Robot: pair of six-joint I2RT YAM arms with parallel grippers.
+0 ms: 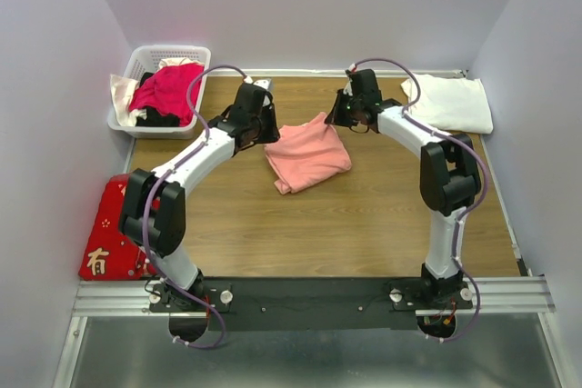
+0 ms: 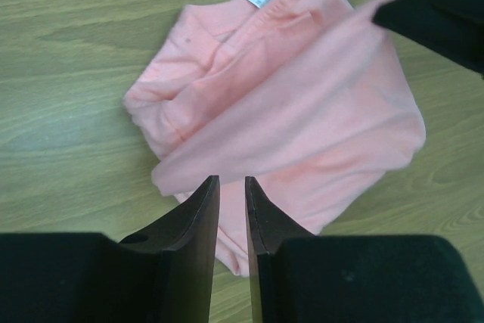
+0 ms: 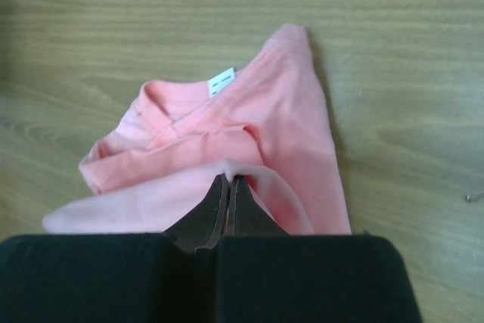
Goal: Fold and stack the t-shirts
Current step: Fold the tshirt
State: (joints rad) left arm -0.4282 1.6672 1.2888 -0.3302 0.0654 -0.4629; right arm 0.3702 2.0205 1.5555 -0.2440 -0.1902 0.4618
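Note:
The salmon-pink t-shirt [image 1: 307, 157] lies partly folded in the middle of the table, its neck label [image 3: 221, 82] showing. My right gripper [image 3: 229, 179] is shut on a raised fold of this shirt at its far right corner and holds that cloth up off the layer below. In the left wrist view the right gripper [image 2: 439, 13] pinches the shirt's corner. My left gripper [image 2: 231, 179] hovers over the shirt's left edge. Its jaws stand a narrow gap apart with nothing between them. The white t-shirt [image 1: 450, 103] lies folded at the back right.
A white basket [image 1: 148, 59] holding red and other clothes stands at the back left. A red cloth with gold characters [image 1: 111, 229] lies at the table's left edge. Walls close in the table on three sides.

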